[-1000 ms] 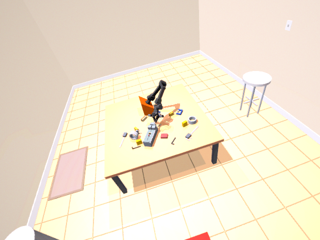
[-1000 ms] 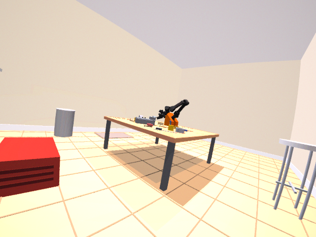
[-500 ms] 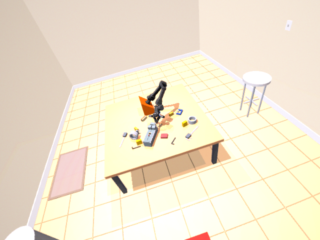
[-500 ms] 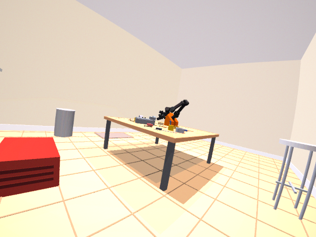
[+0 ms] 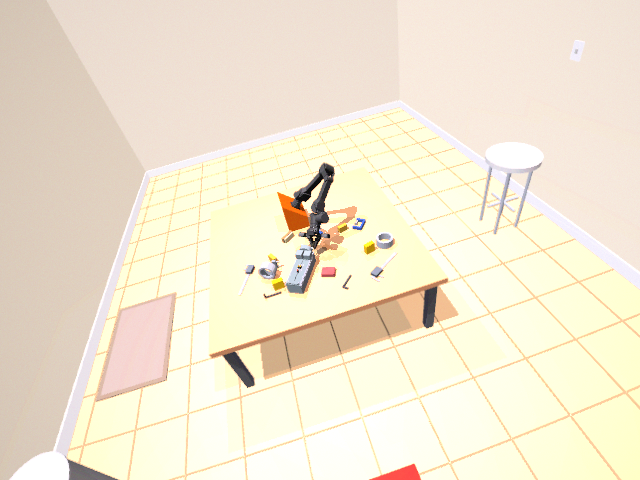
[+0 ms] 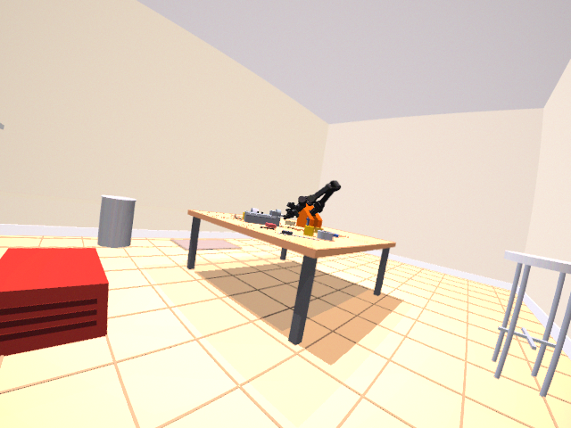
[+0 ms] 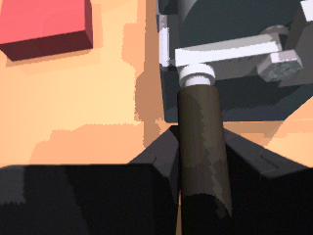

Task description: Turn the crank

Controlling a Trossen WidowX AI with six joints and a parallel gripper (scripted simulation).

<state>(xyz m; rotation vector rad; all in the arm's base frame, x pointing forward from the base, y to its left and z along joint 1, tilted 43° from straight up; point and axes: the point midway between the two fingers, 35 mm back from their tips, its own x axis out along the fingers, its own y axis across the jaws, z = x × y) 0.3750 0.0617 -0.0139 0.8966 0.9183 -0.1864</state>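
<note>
A red block (image 7: 46,21) lies on the table (image 7: 73,108) at my upper left. My claw (image 7: 202,162) is clenched around the dark crank handle (image 7: 201,142), a finger (image 7: 161,162) on each side. Ahead, the handle meets the pale crank arm (image 7: 227,51) on the grey machine (image 5: 301,269), mid-table.

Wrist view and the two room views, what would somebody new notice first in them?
In the wrist view, the dark cylindrical crank handle fills the centre, clamped in the black end effector, with a flat red block on the table at upper left. In the top view, the black arm bends over the grey slide machine mid-table, beside an orange wedge. In the exterior view, a red drawer cabinet stands on the floor at left.
</note>
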